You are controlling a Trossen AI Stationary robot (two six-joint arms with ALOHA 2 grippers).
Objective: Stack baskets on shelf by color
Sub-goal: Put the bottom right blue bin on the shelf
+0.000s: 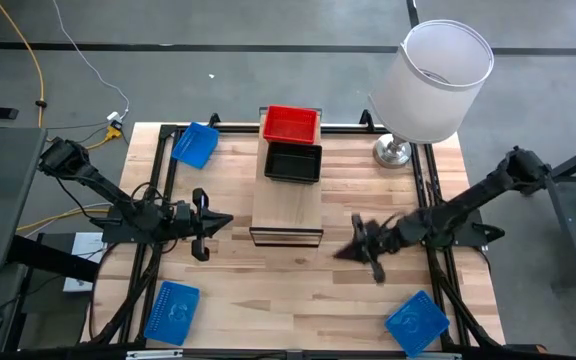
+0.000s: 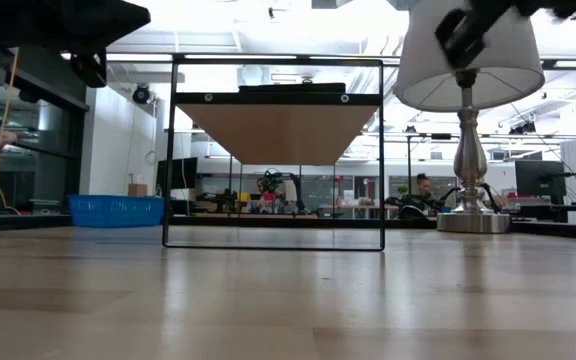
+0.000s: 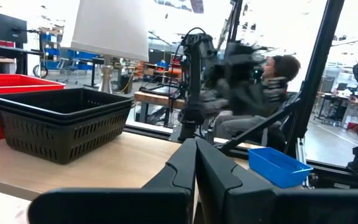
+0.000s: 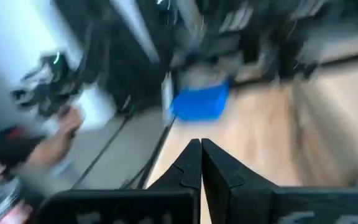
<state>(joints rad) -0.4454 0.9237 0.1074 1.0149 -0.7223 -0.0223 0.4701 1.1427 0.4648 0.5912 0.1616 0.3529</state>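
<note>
Hovering at 9 o'clock over the table (image 1: 298, 285): left gripper (image 1: 211, 220), fingers pressed together, holding nothing. Blue baskets at 10 o'clock (image 1: 196, 145) and 7 o'clock (image 1: 172, 312). Shelf (image 1: 288, 210) at centre, running toward 12 o'clock; black basket (image 1: 293, 162) on its far end, red basket (image 1: 291, 124) just beyond, touching. Right gripper (image 1: 353, 250) at 4 o'clock, blurred, fingers closed, empty. Third blue basket (image 1: 417, 322) at 5 o'clock. Lamp (image 1: 431, 82) at 1 o'clock.
</note>
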